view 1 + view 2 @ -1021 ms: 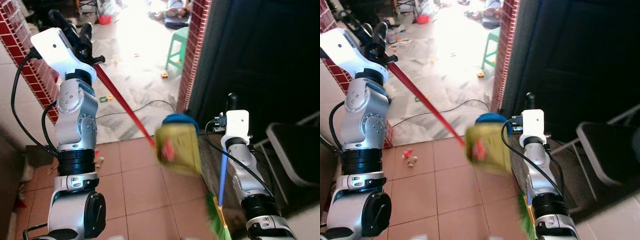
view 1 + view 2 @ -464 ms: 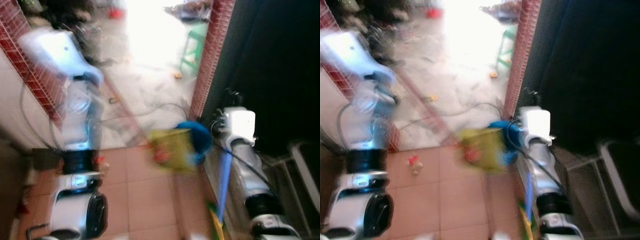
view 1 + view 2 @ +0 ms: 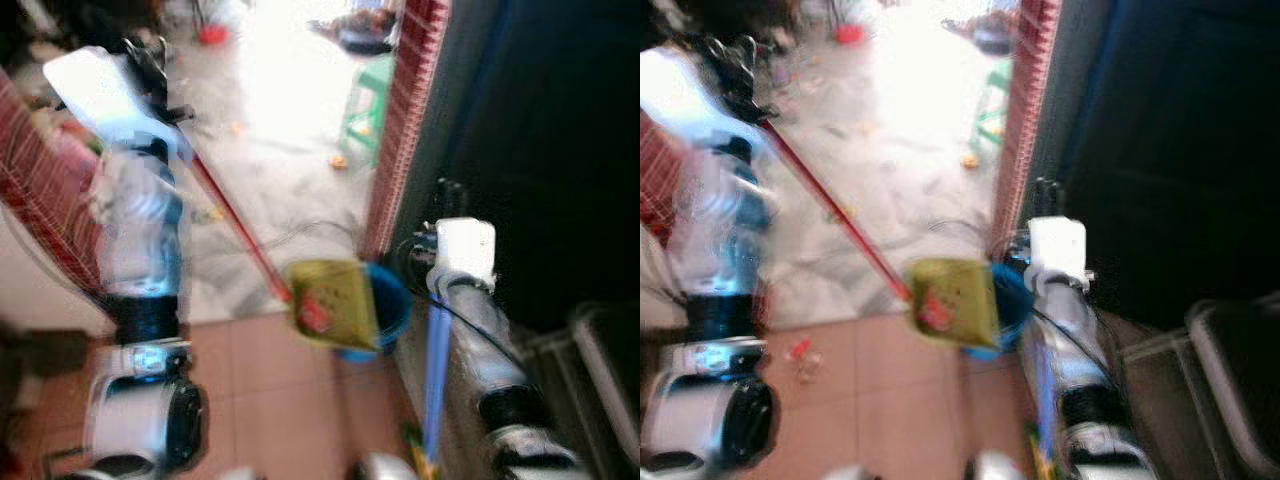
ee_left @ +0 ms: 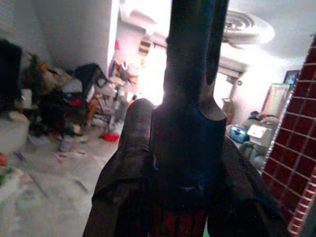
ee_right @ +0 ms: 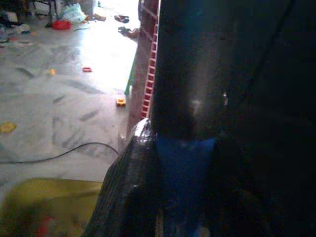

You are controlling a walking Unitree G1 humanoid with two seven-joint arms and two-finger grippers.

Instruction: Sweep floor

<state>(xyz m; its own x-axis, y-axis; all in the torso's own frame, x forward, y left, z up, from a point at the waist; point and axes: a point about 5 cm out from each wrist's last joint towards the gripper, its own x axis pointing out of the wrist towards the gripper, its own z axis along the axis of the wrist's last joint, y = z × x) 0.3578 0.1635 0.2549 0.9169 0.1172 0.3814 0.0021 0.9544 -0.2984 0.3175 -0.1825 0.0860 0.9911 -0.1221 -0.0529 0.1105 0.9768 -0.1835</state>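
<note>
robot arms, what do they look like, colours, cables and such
Both arms are silver metal with rounded joint housings and black ring bands. The left arm has a white boxy wrist module; the right arm has a similar white block with a black cable looping off it. Each gripper has long black fingers.

Sunlit marble floor (image 3: pixel 290 150), red brick pillar (image 3: pixel 400 120), green stool (image 3: pixel 365 95).

Dustpan (image 3: pixel 330 300) ahead, centre; bucket (image 3: pixel 392 305) apparently behind it; stool (image 3: pixel 362 95) beyond.
</note>
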